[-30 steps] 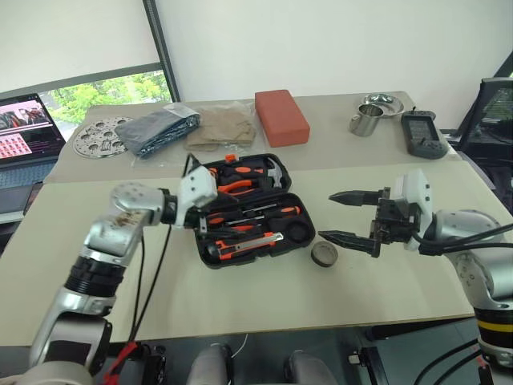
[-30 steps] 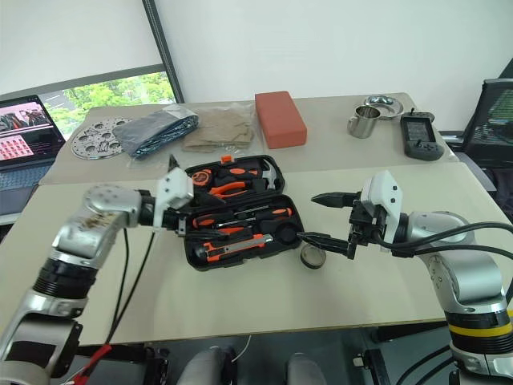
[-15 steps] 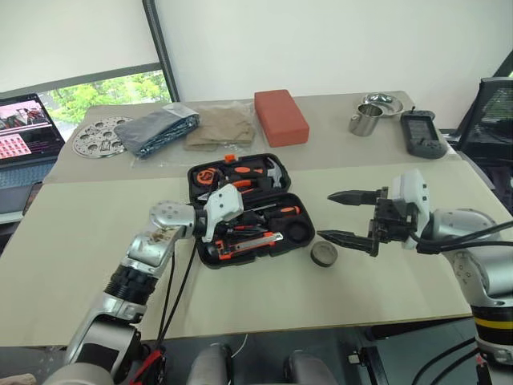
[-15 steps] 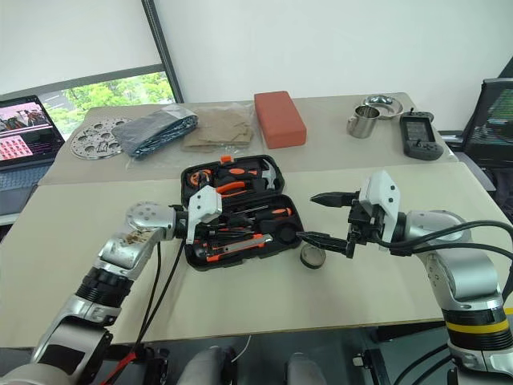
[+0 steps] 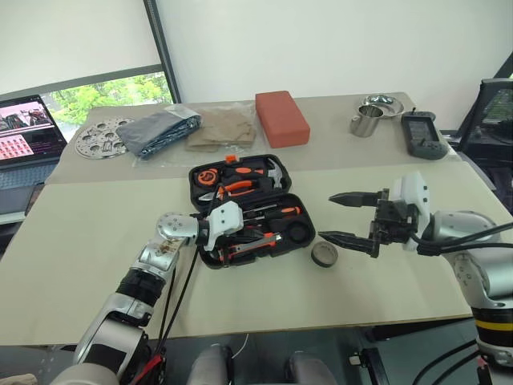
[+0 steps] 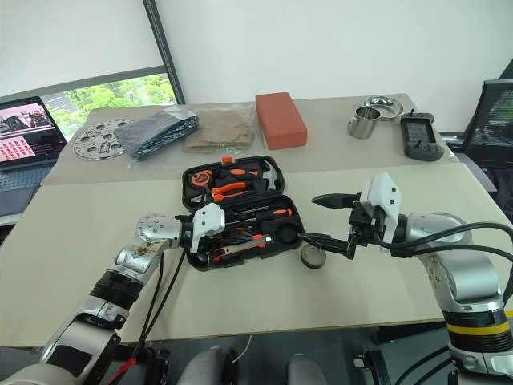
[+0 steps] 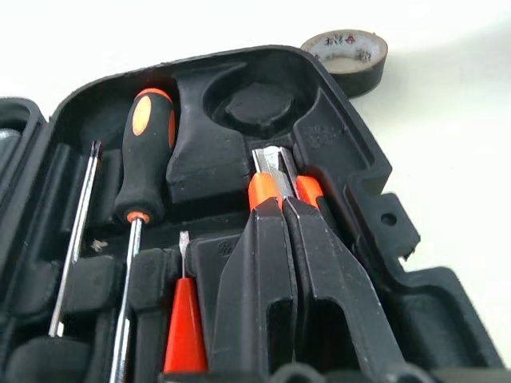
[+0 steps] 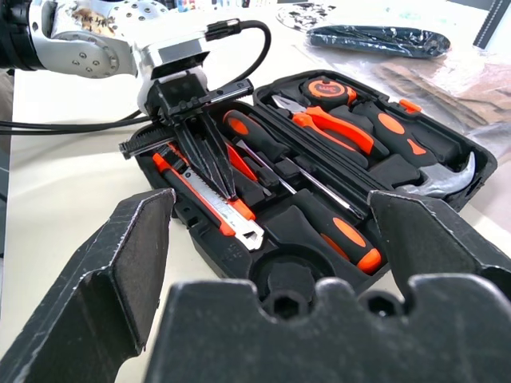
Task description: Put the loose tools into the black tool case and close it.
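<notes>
left tool (image 7: pixel 281 209) closed over utility knife (image 8: pixel 209 198) in tool case (image 5: pixel 298 241)

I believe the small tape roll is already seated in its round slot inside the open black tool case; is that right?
Not quite: the tape roll lies on the table just outside the open black tool case, beside its corner. The left wrist view shows the round slot empty.

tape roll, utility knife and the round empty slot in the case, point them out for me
tape roll (image 5: pixel 324 254), left eye view, on its top face.
utility knife (image 8: pixel 209 201), right wrist view, mid-body on the orange strip.
round empty slot (image 7: pixel 257 106), left wrist view, centre of the recess floor.
</notes>
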Controlling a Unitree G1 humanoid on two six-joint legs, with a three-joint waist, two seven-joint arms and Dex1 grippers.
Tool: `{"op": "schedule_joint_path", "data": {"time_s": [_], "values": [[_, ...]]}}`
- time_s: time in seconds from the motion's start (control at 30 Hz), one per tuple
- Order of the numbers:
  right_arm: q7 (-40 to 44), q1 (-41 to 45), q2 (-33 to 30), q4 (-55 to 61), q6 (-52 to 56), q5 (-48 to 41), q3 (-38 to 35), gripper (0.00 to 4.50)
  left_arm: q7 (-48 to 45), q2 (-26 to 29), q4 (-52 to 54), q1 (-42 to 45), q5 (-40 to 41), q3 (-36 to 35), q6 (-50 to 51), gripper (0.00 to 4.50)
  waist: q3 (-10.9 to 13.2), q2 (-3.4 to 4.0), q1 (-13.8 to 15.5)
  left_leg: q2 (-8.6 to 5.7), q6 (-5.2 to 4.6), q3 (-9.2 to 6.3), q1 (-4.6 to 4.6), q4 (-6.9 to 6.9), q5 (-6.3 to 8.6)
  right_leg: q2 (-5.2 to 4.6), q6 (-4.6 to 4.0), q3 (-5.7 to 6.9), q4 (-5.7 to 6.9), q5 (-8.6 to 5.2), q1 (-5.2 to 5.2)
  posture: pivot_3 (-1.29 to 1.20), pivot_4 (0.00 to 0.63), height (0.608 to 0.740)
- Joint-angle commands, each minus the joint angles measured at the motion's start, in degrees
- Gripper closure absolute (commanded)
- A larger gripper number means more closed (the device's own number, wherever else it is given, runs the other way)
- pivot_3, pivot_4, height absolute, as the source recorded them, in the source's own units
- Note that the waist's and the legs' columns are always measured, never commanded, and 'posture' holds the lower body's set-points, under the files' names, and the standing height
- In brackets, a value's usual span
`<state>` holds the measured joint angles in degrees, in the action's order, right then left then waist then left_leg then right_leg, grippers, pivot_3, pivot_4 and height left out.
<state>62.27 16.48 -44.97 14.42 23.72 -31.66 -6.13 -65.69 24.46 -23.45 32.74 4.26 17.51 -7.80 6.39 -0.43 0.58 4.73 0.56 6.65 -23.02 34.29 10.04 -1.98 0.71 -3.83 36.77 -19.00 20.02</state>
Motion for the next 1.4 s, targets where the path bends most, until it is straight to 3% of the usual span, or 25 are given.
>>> {"op": "schedule_joint_path", "data": {"time_s": [0.03,0.3,0.47,0.57,0.73,0.87,0.93,1.1,1.4], "values": [[0.1,0.0,-0.7,1.2,-1.7,0.1,-2.0,0.0,2.1,0.8,-7.3,-2.9,-7.8,4.9,-3.8,4.4,-0.2,0.08,0.0,0.0,0.0,0.0,0.01,0.0,0.0,0.0,0.0,-0.01,0.0,0.0,-0.01,0.0,0.15,0.736],[-0.2,-0.4,-2.8,-0.2,-1.1,4.1,0.4,0.0,8.1,0.4,-12.5,-3.3,-13.4,7.2,-10.0,4.4,-0.7,0.49,-0.2,-0.1,-0.11,-0.06,1.21,-0.06,0.1,-0.1,0.03,-0.04,0.03,-0.04,-1.0,0.0,0.15,0.736],[0.7,-2.5,-5.1,0.4,0.0,7.9,4.3,0.0,9.2,-1.0,-4.6,-2.8,-4.6,-0.2,-3.4,4.4,-0.8,0.51,-0.2,-0.13,-0.12,-0.19,1.43,-0.07,0.09,-0.23,0.13,-0.03,0.05,-0.08,-1.03,0.0,0.15,0.736],[1.1,-3.1,-6.6,0.0,-0.6,11.8,7.8,0.0,5.8,0.3,7.4,-3.5,5.2,-5.7,6.9,3.73,-0.7,0.36,-0.4,-0.13,-0.24,-0.22,0.77,0.0,-0.01,-0.21,0.1,-0.04,0.22,-0.01,-0.68,0.0,0.15,0.736],[1.4,0.7,-6.5,1.1,4.0,14.5,13.7,0.0,-2.2,8.2,24.7,-4.9,18.2,-10.5,23.4,1.88,-0.5,0.04,-1.5,0.0,-0.04,-0.25,-0.38,0.05,-0.22,0.17,0.04,-0.15,0.18,0.03,0.3,0.0,0.15,0.736],[2.1,5.1,-5.8,0.8,7.0,17.2,18.9,0.0,-4.8,14.0,33.3,-5.0,24.7,-13.2,32.4,0.34,-0.4,0.07,-1.3,0.04,-0.03,-0.28,-0.24,-0.08,-0.2,0.32,0.04,-0.29,-0.04,0.0,0.21,0.0,0.15,0.736],[2.9,7.1,-5.3,0.3,7.6,17.9,20.9,0.0,-6.5,17.4,36.8,-5.2,26.5,-13.8,35.6,0.11,-0.3,-0.04,-1.3,0.09,-0.03,-0.28,-0.27,-0.11,-0.2,0.37,-0.01,-0.3,-0.06,-0.04,0.24,0.0,0.15,0.736],[5.4,8.1,-6.9,0.0,8.4,20.0,24.1,1.32,-5.9,20.9,39.6,-5.4,25.8,-13.6,36.9,0.0,-0.2,-0.12,-0.8,0.06,-0.04,-0.28,-0.24,-0.2,-0.18,0.35,-0.05,-0.29,-0.08,-0.06,0.21,0.0,0.15,0.736],[5.8,8.4,-7.5,-1.3,7.8,23.7,25.9,4.43,-4.5,23.1,42.3,-6.9,24.7,-13.7,36.6,0.0,-0.2,-0.19,-0.7,0.08,-0.07,-0.28,-0.23,-0.23,-0.17,0.37,-0.11,-0.31,-0.05,-0.07,0.23,0.0,0.15,0.736]]}}
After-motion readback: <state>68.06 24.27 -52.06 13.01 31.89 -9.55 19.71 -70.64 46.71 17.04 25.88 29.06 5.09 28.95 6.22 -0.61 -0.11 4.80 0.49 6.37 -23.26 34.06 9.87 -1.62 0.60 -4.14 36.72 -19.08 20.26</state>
